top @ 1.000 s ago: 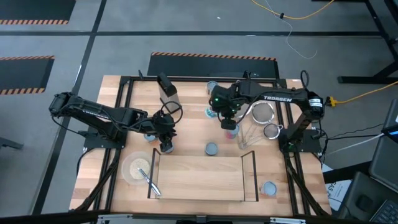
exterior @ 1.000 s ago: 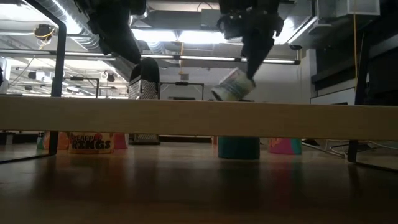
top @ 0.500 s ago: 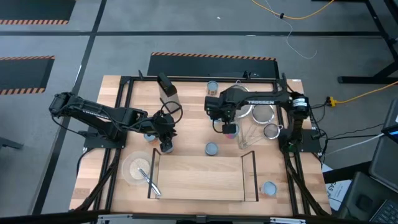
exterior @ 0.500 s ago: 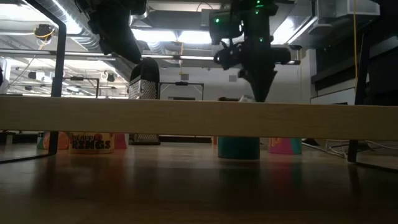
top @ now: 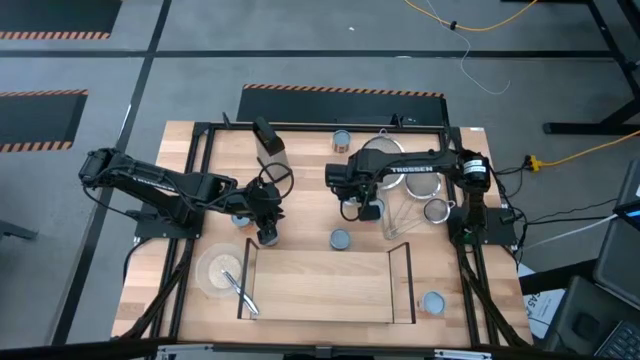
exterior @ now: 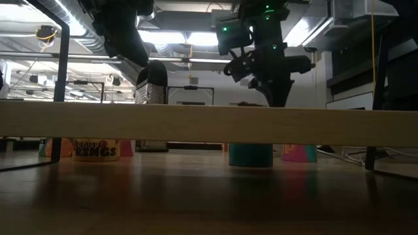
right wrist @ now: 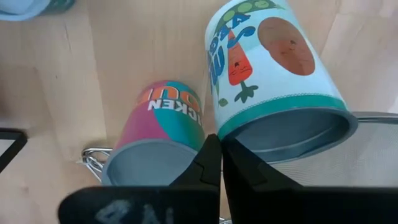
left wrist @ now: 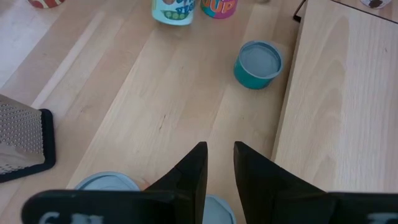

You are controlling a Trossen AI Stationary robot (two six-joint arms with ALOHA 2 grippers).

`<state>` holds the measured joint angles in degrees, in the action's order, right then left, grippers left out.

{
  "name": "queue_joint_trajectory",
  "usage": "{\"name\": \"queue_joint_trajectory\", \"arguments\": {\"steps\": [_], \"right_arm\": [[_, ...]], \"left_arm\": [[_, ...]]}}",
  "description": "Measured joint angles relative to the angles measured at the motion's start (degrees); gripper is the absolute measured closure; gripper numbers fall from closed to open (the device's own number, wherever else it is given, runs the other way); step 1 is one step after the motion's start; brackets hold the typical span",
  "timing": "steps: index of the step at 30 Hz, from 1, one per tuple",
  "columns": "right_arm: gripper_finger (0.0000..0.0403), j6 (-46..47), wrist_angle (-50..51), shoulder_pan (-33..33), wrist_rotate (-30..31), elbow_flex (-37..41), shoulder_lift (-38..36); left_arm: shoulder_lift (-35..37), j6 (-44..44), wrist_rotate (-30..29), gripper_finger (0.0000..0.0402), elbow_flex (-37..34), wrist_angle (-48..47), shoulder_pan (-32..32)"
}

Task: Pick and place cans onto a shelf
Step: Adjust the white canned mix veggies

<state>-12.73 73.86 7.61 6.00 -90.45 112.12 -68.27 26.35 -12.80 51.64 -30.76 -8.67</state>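
Cans look like small rigid tins, smooth-sided with paper-style labels; I'd judge them light, stiff, a bit slick, and easy to tip if nudged near the rim, so the sound hold is across the side wall around mid-height, fingers square to the axis. Right end effector (top: 360, 207) sits just above centre of the high view, fingers shut on the thin rim of a can, not yet released; its wrist camera shows the closed tips gripping the rim of a pale vegetable-label can (right wrist: 273, 81), which stands beside a pink-and-teal can, the pale one against the rim of a wire strainer (top: 423, 181). Left end effector (top: 266, 222) hangs left of centre, fingers partly apart and holding nothing, over the worktop (top: 300, 165) just above the shelf's upper left corner. The shelf (top: 320, 285) fills the lower middle of the frame with no can on it; a teal can (top: 340, 239) stands near its upper edge, another (top: 433, 302) off its lower right end. Against the earlier pictures: a second ago the low view showed a can tilted at the right arm's fingertips; now no can is lifted, and that arm has swung left and dropped toward the pair. Left arm has not moved.
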Motion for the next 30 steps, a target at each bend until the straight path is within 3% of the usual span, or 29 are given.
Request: {"name": "queue_joint_trajectory", "arguments": {"steps": [9, 18, 30], "right_arm": [[0.0395, -1.4, -1.0, 0.0, 0.0, 0.0, 0.0], [0.0361, -1.5, -1.7, 0.0, 0.0, 0.0, 0.0], [0.0357, -1.5, -2.9, 0.0, -0.1, 0.0, 0.0]], "left_arm": [[0.0, 0.0, 0.0, 0.0331, 0.0, 0.0, 0.0], [0.0, 0.0, 0.0, 0.0331, 0.0, 0.0, 0.0], [0.0, 0.0, 0.0, 0.0331, 0.0, 0.0, 0.0]]}}
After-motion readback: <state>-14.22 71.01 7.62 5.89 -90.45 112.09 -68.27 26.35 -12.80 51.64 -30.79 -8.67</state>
